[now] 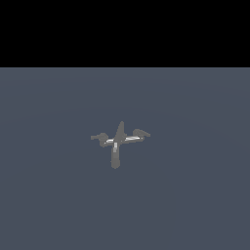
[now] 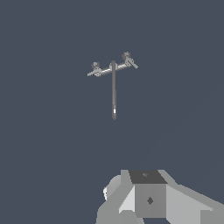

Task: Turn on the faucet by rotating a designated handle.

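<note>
The faucet [image 1: 116,141] is a tiny grey cross on the floor near the middle of the exterior view. Its spout [image 1: 115,158] points toward the camera and an upright fin [image 1: 120,130] rises behind it. The handle [image 1: 100,138], short and lumpy, branches off the pale crossbar on the exterior view's left. A slimmer tapered lever [image 1: 142,133] sits on the exterior view's right. The wrist view looks down from well above on the faucet [image 2: 113,69], its handle [image 2: 95,68] and long spout [image 2: 113,94]. My gripper [image 2: 148,194] shows only as grey blocks at the frame edge, far from the faucet, its fingers unclear.
A flat blue-grey floor [image 1: 195,195] spreads around the faucet. A black band fills the exterior view above the floor. The arm does not appear in the exterior view.
</note>
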`<move>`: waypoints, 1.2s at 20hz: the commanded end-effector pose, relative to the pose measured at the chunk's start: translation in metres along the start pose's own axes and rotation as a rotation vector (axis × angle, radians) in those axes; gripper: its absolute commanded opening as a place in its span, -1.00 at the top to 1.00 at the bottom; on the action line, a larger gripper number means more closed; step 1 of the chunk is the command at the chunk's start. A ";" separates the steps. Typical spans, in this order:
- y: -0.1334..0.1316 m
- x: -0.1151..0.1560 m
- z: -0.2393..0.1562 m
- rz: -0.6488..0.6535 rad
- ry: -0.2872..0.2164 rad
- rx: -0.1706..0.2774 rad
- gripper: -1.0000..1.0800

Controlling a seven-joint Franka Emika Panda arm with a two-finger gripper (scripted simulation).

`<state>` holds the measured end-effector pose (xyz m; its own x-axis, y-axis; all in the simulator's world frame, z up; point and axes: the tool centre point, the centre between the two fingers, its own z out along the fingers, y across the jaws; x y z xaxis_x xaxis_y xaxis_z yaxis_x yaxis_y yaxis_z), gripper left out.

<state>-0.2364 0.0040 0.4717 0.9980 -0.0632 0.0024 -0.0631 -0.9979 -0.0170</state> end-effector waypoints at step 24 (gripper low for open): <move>-0.086 0.077 0.170 0.464 0.001 -0.002 1.00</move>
<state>-0.1598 0.0836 0.3142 0.8794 -0.4760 -0.0037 -0.4760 -0.8793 -0.0138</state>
